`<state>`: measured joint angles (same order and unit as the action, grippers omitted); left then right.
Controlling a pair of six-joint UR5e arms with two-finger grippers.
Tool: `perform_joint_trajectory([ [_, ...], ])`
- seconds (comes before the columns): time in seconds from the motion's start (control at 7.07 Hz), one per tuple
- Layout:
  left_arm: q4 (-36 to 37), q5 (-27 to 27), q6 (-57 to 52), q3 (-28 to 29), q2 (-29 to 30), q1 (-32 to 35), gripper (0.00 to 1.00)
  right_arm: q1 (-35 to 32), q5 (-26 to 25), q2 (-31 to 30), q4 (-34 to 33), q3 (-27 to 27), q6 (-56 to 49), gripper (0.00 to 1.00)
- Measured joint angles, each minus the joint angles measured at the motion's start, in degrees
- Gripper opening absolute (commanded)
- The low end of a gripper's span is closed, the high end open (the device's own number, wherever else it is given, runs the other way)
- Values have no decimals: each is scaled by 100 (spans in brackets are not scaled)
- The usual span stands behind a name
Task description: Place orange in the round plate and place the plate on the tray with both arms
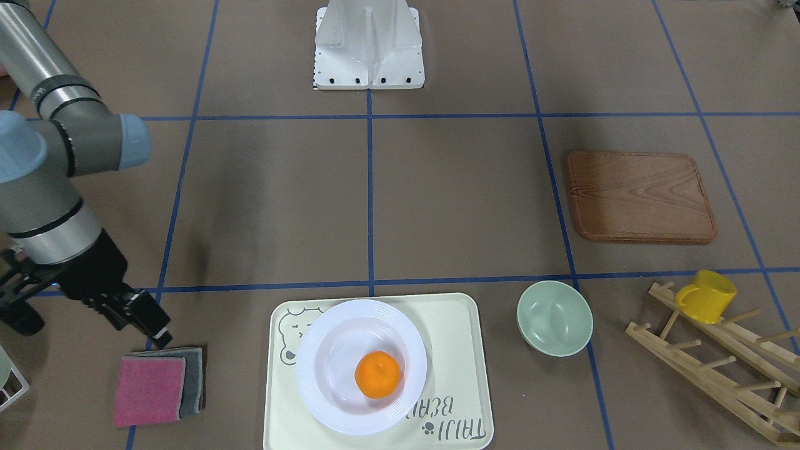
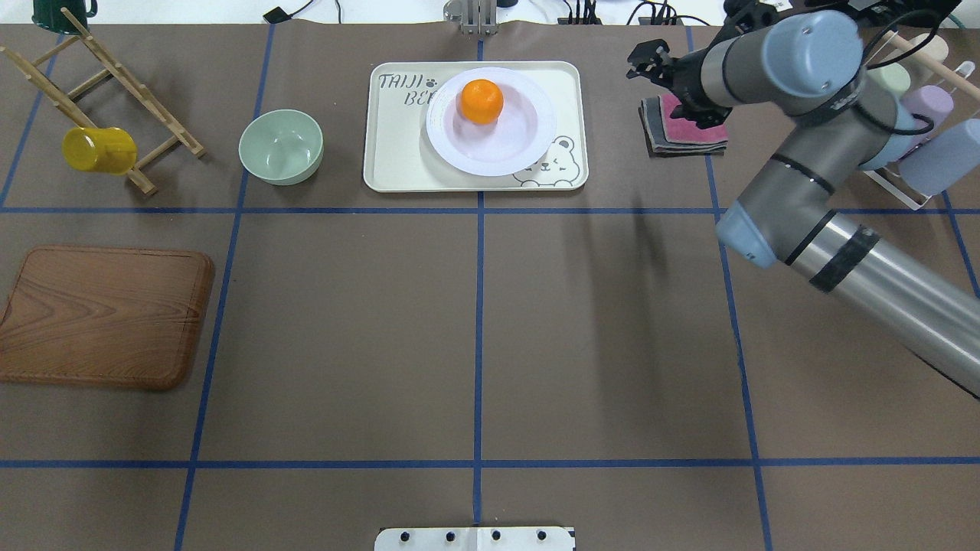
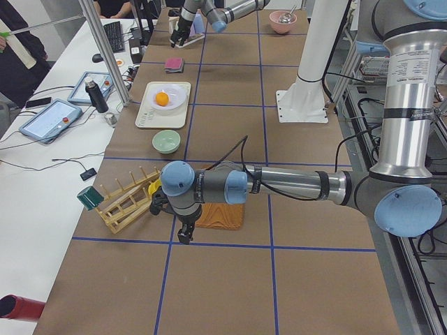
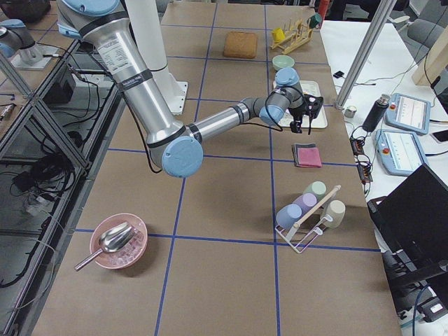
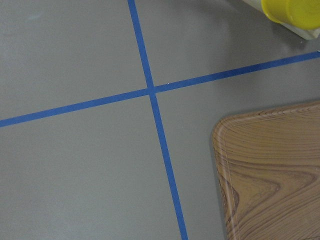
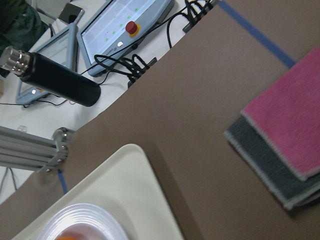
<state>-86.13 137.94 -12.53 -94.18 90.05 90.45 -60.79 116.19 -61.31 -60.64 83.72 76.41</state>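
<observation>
The orange [image 1: 377, 374] lies in the sunken centre of the white round plate [image 1: 325, 400], and the plate rests on the cream bear tray [image 1: 462, 350]. In the overhead view the orange [image 2: 481, 101], plate [image 2: 528, 134] and tray [image 2: 394, 153] sit at the far middle of the table. My right gripper [image 1: 150, 322] hovers apart from the tray, over the folded cloths [image 1: 150, 390], open and holding nothing; overhead, this right gripper [image 2: 649, 63] is right of the tray. My left gripper [image 3: 185, 236] shows only in the exterior left view, low by the wooden board [image 3: 220, 215]; it is open.
A pale-green bowl [image 2: 281, 146] stands left of the tray. A wooden rack [image 2: 99, 99] holds a yellow mug [image 2: 98, 149] at the far left. The wooden board [image 2: 103, 315] lies on the left. A cup rack [image 2: 926, 122] stands at the far right.
</observation>
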Motion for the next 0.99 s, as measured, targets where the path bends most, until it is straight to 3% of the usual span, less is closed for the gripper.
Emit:
perform_joint_trajectory([
  [0.28, 9, 9, -25, -205, -28, 208, 99, -1105, 1040, -727, -692, 160, -2477, 100],
  [0.42, 24, 9, -28, -335, -50, 245, 99, -1586, 1271, -1118, -1006, 166, -3814, 100],
  [0.71, 3, -1, -30, -445, -125, 260, 99, -2347, 1392, -1697, -1848, 165, -6254, 100],
  [0.99, -22, -23, -30, -458, -171, 263, 99, -2870, 1391, -2130, -2550, 170, -7990, 100],
])
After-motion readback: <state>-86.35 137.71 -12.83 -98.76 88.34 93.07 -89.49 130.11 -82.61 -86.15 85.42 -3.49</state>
